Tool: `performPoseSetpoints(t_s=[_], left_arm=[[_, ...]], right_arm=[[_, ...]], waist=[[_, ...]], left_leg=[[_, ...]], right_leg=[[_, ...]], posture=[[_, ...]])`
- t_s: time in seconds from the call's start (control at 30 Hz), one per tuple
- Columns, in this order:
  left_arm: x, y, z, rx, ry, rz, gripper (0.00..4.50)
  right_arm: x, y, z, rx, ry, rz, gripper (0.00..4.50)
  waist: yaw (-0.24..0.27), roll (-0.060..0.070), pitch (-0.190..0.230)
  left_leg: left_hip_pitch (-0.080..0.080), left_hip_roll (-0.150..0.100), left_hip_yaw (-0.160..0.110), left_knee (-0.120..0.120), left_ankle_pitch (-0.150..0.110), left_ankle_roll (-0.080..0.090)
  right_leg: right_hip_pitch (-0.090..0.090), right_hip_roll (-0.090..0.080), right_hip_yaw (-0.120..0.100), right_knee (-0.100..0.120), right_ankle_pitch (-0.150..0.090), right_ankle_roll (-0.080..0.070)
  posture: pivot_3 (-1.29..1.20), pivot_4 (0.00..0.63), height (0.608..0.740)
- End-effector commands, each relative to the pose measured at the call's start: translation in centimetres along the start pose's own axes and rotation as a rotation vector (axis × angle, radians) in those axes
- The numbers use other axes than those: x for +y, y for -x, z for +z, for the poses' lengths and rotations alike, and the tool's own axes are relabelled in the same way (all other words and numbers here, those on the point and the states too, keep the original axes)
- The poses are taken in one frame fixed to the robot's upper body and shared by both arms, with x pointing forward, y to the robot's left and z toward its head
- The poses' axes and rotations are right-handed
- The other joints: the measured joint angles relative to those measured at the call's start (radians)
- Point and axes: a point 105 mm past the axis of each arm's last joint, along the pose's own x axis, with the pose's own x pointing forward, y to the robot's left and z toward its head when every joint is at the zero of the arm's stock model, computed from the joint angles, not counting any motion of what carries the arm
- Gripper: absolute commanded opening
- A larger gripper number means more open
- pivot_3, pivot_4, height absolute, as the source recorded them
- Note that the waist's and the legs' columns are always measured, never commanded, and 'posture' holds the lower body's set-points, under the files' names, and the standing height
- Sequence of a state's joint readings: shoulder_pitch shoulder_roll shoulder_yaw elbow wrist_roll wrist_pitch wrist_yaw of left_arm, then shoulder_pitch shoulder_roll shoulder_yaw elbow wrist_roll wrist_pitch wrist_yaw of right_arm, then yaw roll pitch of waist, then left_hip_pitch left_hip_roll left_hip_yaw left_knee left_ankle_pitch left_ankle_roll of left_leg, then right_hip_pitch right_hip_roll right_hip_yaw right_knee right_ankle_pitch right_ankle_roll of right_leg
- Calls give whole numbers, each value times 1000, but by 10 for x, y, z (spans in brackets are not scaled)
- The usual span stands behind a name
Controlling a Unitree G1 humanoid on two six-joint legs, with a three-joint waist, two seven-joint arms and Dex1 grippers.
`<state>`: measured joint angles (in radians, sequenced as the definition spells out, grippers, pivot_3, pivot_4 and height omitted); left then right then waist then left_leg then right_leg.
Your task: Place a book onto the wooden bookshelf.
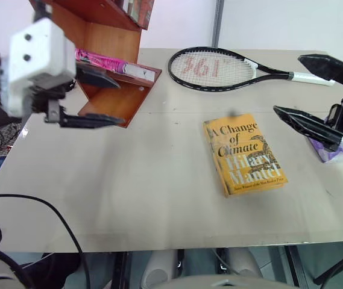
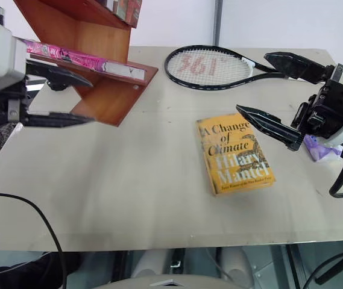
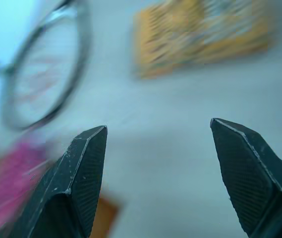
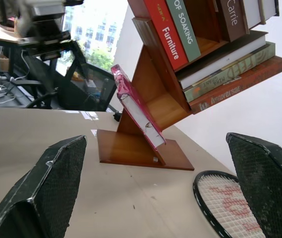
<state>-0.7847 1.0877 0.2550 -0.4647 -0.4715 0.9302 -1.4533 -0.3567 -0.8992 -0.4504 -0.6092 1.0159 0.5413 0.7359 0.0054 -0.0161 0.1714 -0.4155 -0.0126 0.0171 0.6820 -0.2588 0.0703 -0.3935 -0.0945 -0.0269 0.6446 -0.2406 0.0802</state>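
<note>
The book (image 4: 137, 110) lies against a slanted lower board of the wooden bookshelf (image 4: 145, 151), free of any grip; placement appears complete. The left gripper (image 2: 59, 96) hangs just beside it, fingers spread and empty. The right gripper (image 2: 280, 96) is spread wide over the table (image 1: 129, 192), near the yellow book (image 1: 243, 153).

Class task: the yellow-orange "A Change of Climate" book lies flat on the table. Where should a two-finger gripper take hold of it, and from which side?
Probably across the width of the yellow-orange book, one finger on each long edge, coming down from above. It lies flat, cover up, with bare table on both long sides, so fingers have room there. The open right gripper hovers nearest.
</note>
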Motion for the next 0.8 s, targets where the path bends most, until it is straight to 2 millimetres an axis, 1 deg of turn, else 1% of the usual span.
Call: performPoseSetpoints(t_s=[0.03, 0.07, 0.13, 0.2, 0.27, 0.33, 0.4, 0.47, 0.53, 0.6, 0.67, 0.73, 0.8], left_arm=[[-11, -39, 6, -195, 77, -8, 3413], [-14, -51, 8, -258, 103, -8, 3413], [-12, -72, 7, -388, 185, 52, 3413], [-19, -90, -3, -414, 236, 43, 3413], [-21, -107, -23, -424, 340, 66, 3413], [-29, -114, -40, -435, 403, 61, 3413], [-36, -117, -62, -411, 480, 72, 3413], [-49, -117, -86, -358, 492, 58, 3413], [-61, -110, -111, -308, 535, 70, 3413], [-69, -106, -122, -283, 546, 79, 3413], [-72, -101, -132, -264, 579, 112, 3413], [-74, -96, -141, -236, 586, 123, 3413], [-75, -96, -143, -233, 595, 130, 3413]], right_arm=[[-3, 8, -2, 52, 24, -44, 4500], [-3, 11, -7, 80, 19, -53, 4500], [-1, 18, -12, 113, 1, -81, 4500], [0, 26, -16, 140, -23, -120, 4500], [6, 39, -27, 212, -46, -166, 4500], [10, 52, -36, 267, -92, -224, 4500], [19, 69, -50, 370, -126, -262, 4500], [27, 86, -63, 456, -173, -309, 4500], [36, 113, -77, 567, -211, -373, 4500], [41, 130, -83, 617, -231, -411, 4500], [41, 142, -86, 630, -239, -470, 4500], [42, 145, -90, 636, -245, -487, 4500], [44, 144, -93, 636, -252, -482, 4500]], waist=[[8, 0, 0], [12, 0, 0], [16, -2, 0], [10, -3, 1], [7, -2, 0], [8, 0, -2], [9, 0, -2], [10, 0, -2], [9, 1, -2], [10, 2, -4], [10, 2, -4], [10, 3, -4], [9, 3, -6]], left_leg=[[0, 0, 0, 1, 1, -1], [1, 0, 0, 1, 1, -1], [0, -1, -2, 3, 2, -3], [-1, -1, -1, 3, 2, -3], [0, -1, 0, 0, 2, -3], [1, -1, 0, -2, 2, -3], [1, -2, 0, -5, 2, -3], [1, -1, 0, -6, 2, -3], [2, -1, 0, -6, 0, 1], [2, -2, 1, -6, -1, 1], [2, -2, 1, -6, -1, 1], [2, -2, 1, -6, -1, 2], [3, -1, 1, -6, -1, 2]], right_leg=[[0, 0, 0, 1, 0, 0], [1, 0, 0, 1, 0, 0], [3, -1, 0, 1, 0, 0], [2, -1, 1, 0, 0, 0], [1, -1, 4, -1, 0, 0], [1, -1, 5, -2, 0, -1], [-1, -1, 8, -2, 0, -1], [-2, -1, 9, -2, 0, -1], [-2, 0, 10, -2, 0, -1], [-2, -1, 11, -2, 0, -1], [-2, -3, 11, -3, 0, -2], [-2, -7, 12, -3, -2, -6], [-2, -7, 12, -4, 0, -9]], posture=[[0, 150, 740], [0, 150, 740], [0, 150, 740], [0, 150, 740], [0, 150, 740], [0, 150, 740], [0, 150, 740], [0, 150, 740], [0, 150, 740], [0, 150, 740], [0, 150, 740], [0, 150, 740], [0, 150, 740]])
